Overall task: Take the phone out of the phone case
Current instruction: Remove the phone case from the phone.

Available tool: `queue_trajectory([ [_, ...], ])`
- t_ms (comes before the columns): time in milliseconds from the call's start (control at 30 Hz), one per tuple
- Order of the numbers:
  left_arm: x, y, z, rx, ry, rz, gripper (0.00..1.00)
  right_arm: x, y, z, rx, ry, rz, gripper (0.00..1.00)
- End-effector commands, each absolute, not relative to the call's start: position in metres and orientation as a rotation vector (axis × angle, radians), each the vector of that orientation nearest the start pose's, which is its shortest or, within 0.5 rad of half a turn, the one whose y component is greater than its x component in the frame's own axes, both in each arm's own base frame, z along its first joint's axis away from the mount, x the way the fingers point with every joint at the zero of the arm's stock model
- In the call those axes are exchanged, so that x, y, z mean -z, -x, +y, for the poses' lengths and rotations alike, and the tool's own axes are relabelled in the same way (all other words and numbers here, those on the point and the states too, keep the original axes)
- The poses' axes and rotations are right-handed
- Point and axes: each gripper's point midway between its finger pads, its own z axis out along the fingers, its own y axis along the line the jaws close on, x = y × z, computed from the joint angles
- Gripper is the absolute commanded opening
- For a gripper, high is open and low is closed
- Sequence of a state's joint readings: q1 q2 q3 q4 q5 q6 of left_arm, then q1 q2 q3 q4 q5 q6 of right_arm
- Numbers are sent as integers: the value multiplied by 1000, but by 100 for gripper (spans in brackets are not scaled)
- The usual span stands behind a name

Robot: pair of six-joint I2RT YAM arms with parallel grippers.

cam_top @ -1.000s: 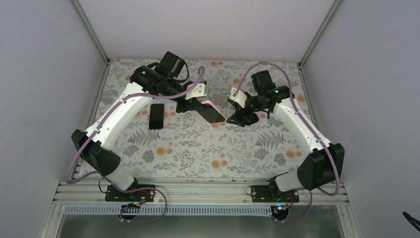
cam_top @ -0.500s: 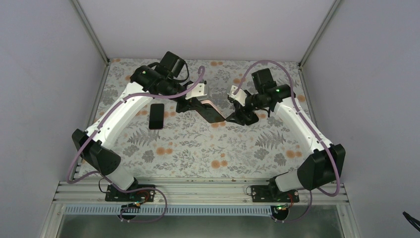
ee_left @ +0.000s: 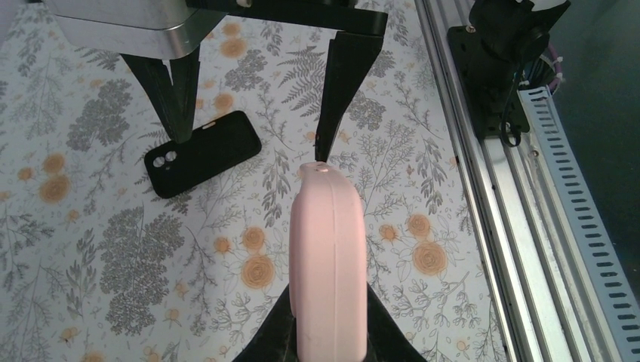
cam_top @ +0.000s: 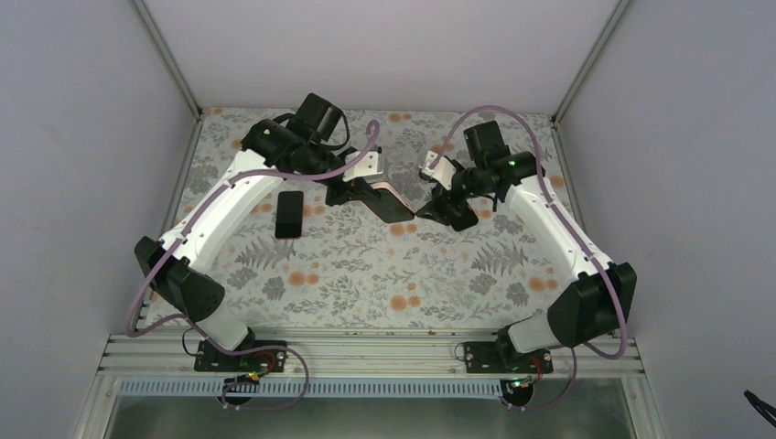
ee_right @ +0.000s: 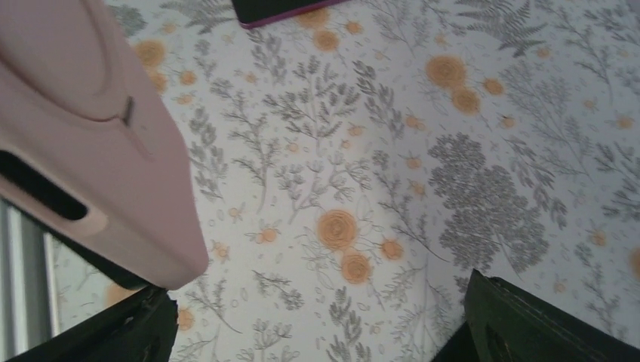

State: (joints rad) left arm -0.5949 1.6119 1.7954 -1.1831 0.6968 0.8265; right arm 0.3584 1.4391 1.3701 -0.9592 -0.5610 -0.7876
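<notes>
My left pincer [ee_left: 329, 343] grips the rounded pink phone case [ee_left: 328, 249]; my right pincer [ee_right: 318, 283] gapes wide at its far end.

No writing, brand, number or sign can be read in any of the views, neither on the pink phone case [ee_left: 329, 256] nor on the flowered table cover [ee_left: 113, 249].

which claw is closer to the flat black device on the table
Left: left claw is just beside the flat black device; right claw sits farther off, beyond the pink phone case.
</notes>
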Motion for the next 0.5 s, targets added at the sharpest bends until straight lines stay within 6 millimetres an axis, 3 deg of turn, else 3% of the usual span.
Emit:
queue_trajectory([
  [0,-333,-238,-309,859,-1745,1527,2,-237,-353,192,-266,1353,1975,98],
  [133,-336,-232,-307,863,-1743,1514,2,-232,-409,163,-52,1225,2064,99],
  [267,-334,-231,-305,855,-1743,1516,2,-213,-440,150,26,1172,2138,98],
  [367,-332,-231,-303,844,-1743,1522,2,-217,-425,159,-68,1227,2112,98],
  [467,-332,-232,-303,833,-1742,1523,2,-231,-390,170,-197,1303,2056,98],
])
